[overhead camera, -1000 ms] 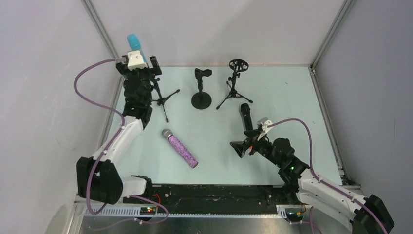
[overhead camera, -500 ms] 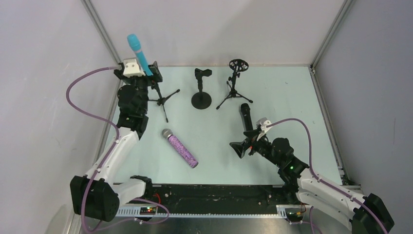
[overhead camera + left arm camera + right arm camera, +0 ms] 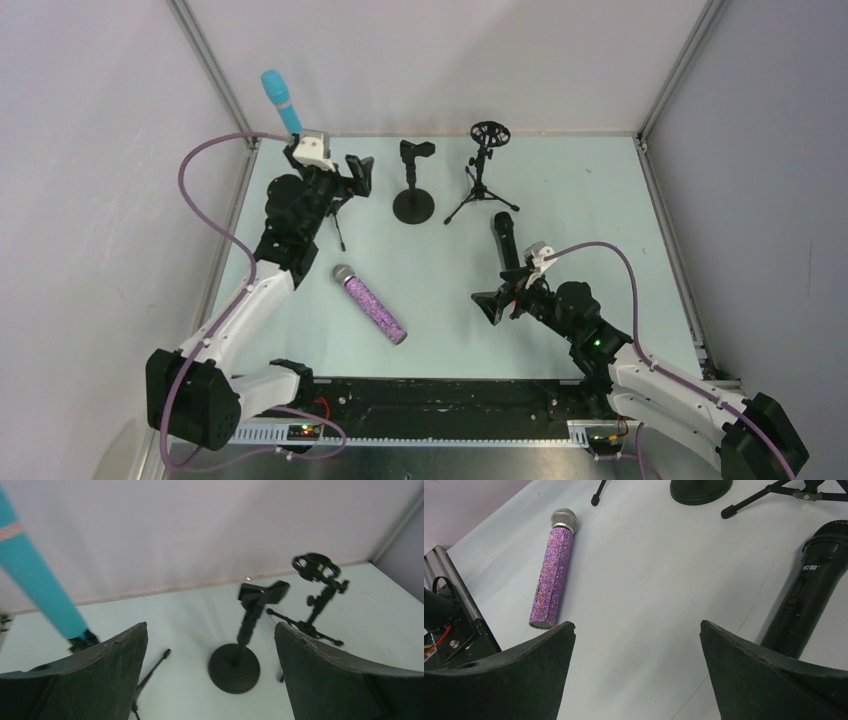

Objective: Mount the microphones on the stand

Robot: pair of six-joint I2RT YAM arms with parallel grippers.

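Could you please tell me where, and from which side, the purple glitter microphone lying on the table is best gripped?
Probably mid-handle, from straight above, the right arm's open fingers straddling its width. The purple microphone lies flat on the table, slanted, silver head far-left, so only its long sides are free; the round head would likely slip.
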